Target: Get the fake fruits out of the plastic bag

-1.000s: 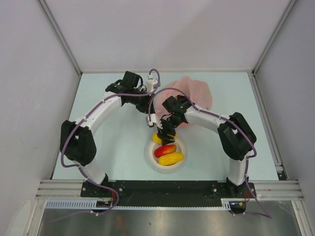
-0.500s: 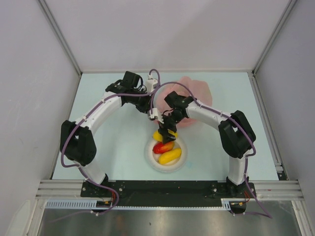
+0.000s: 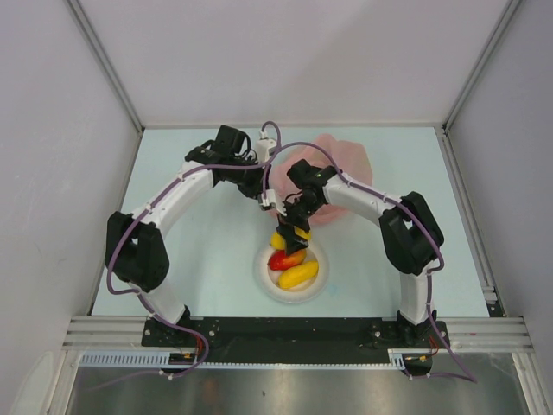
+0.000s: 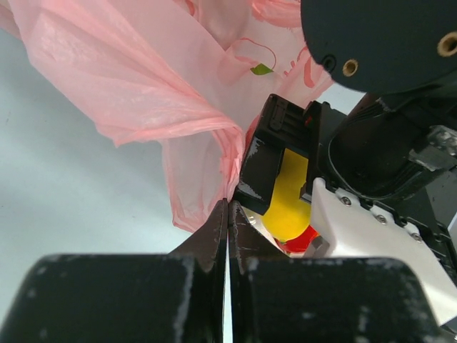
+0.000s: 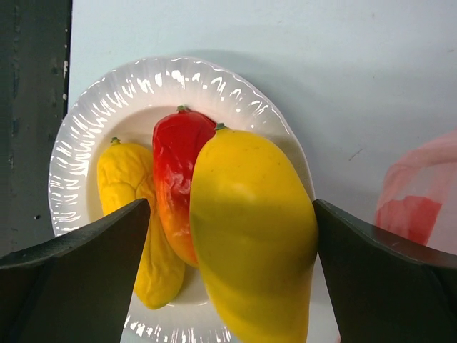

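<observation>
Fruits first: from above you see the yellow-orange mango (image 3: 299,276), red mango (image 3: 287,258) and yellow piece (image 3: 277,239) lying side by side in the white bowl (image 3: 318,285), their long axes slanting toward the far right. The right gripper (image 3: 295,233) hangs over them, and the plastic bag (image 3: 344,164) lies just beyond. Only your left wrist view shows the left gripper (image 4: 227,209) pinched flat on the bag's edge. Only your right wrist view shows the stem ends pointing up-frame and the right jaws spread wide, gripping nothing.
</observation>
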`<move>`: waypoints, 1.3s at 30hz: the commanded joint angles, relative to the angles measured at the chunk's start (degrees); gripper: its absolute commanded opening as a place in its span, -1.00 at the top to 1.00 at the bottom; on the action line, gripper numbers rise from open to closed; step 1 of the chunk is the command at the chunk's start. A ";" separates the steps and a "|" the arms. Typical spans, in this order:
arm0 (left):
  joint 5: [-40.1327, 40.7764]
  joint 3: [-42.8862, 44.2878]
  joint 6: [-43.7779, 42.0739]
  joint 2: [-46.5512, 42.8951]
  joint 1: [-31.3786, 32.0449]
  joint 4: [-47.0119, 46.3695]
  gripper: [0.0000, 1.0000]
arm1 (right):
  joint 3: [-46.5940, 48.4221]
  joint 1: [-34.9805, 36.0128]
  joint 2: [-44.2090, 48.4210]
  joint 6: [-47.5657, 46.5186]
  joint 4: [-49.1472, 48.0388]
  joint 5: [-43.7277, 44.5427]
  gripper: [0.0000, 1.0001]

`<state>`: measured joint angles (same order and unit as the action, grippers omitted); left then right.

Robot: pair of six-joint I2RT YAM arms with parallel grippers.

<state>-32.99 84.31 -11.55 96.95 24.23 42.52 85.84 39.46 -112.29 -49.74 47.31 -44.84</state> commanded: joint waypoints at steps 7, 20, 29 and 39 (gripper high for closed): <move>-0.76 0.32 -0.14 -1.32 0.29 -1.13 0.99 | 3.02 0.00 -0.82 0.60 3.94 -4.56 -0.99; -0.93 0.50 -0.14 -0.97 0.29 -1.48 0.99 | 3.98 2.46 -4.07 13.87 -9.78 2.30 -0.99; -0.93 -0.12 -0.40 -1.50 0.21 -1.48 0.99 | 6.00 3.43 -3.82 18.09 -10.13 -0.50 -0.99; 0.04 6.22 1.09 -0.71 -0.58 -0.07 0.99 | 16.72 1.25 3.55 33.27 -12.68 3.69 -0.99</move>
<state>-25.69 87.88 -13.41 96.97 21.21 41.25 94.65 41.95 -115.48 -26.87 44.10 -44.77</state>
